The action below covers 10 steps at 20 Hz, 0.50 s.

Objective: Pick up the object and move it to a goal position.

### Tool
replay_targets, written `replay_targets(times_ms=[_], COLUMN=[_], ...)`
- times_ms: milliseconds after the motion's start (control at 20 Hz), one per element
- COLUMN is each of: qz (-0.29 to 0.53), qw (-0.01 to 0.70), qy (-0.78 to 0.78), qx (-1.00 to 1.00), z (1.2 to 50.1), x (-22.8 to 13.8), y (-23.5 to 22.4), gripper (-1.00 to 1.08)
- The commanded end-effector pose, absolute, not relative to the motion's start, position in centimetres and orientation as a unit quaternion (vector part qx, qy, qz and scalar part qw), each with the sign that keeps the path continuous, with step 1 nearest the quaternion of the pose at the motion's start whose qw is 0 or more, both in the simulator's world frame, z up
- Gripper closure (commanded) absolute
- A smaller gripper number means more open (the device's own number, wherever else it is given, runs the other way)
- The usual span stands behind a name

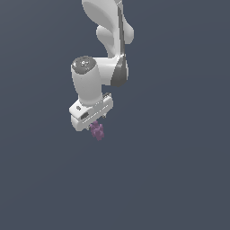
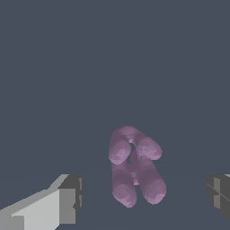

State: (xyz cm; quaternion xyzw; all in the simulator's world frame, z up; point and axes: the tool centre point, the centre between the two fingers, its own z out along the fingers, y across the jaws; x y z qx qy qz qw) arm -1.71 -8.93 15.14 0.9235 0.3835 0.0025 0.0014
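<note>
Gripper [image 1: 96,122] above the purple object [image 1: 97,130].
Fingers [image 2: 67,204] spread wide, clear of the object between them; nothing held.

a flat, even slate-blue backdrop [image 1: 179,179] fills both views. it carries no visible walls, floor edge, furniture or windows. the light is soft and uniform, casting no distinct shadows anywhere.

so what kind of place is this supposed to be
Most likely a bare physics-simulation scene rather than a real room. Everything sits against a flat, featureless grey-blue ground with no furniture or walls. The white arm's end effector and the lumpy purple cluster are flat-shaded, low-detail renders.
</note>
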Motion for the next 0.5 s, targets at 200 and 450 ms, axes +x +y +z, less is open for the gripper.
replay_targets(times_ms=[200,450], qz=[0.001,0.0], qw=[0.0,0.0], qy=[0.424,0.437], qx=[0.906,0.9], z=[14.73,14.59], x=[-1.99,-2.08], y=[-9.38,-9.52], gripper=[-0.92,-0.92])
